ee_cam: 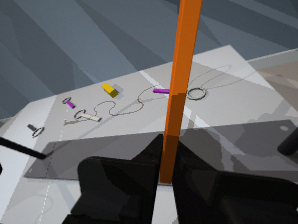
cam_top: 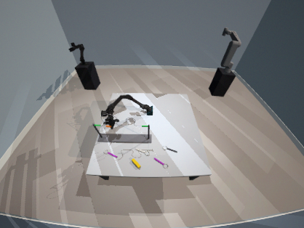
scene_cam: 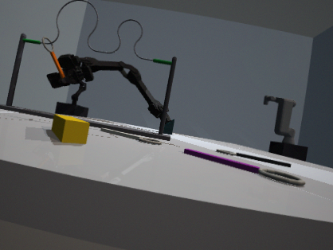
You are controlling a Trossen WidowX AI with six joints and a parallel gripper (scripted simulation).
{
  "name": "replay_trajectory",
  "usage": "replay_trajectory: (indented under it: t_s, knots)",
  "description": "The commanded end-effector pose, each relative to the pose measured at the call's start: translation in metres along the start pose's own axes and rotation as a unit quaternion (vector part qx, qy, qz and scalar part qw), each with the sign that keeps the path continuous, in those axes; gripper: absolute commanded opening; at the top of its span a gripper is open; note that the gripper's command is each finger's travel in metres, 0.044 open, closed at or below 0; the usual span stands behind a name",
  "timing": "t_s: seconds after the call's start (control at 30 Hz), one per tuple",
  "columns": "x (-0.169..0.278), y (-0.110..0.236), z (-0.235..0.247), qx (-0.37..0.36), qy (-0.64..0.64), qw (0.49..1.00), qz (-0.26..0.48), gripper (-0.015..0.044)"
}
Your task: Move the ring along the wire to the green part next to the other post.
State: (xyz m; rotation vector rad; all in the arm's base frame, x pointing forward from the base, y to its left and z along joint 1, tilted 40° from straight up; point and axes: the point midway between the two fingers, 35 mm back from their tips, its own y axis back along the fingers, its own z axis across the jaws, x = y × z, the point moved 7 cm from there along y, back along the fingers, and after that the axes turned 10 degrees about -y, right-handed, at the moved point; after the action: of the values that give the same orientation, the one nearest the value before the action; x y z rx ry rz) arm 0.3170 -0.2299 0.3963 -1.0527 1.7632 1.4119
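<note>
On the white table top [cam_top: 182, 120] lie a yellow block [scene_cam: 70, 128], a purple-handled loop wand [scene_cam: 223, 159], a black-handled loop wand [scene_cam: 263, 158] and other small wands, all low and well apart from the wire frame. Two dark upright posts [scene_cam: 167, 95] rise from a dark base strip [cam_top: 125, 138], each with a short green wire section [scene_cam: 162, 61]; the thin grey wire [scene_cam: 115, 40] loops high between them. The black gripper [ee_cam: 167, 165] is clamped on the lower end of the orange handle [scene_cam: 57, 64]. The handle's long axis tilts, its top toward 11 o'clock in the exterior view, where the grey ring [scene_cam: 48, 44] sits around the wire just past the left green section [scene_cam: 32, 41], close to the grey wire's rising curve. Open air lies below the wire toward 3 o'clock.
</note>
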Motion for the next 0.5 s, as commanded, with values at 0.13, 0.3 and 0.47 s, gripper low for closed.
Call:
replay_trajectory:
  t_s: [0.13,0.3,0.47]
  knots:
    - [0.0,0.005,0.025,-0.047,-0.077,0.996,0.003,-0.015]
    - [0.0,0.006,0.035,-0.07,-0.117,0.991,0.006,-0.015]
    - [0.0,0.007,0.046,-0.093,-0.157,0.983,0.01,-0.015]
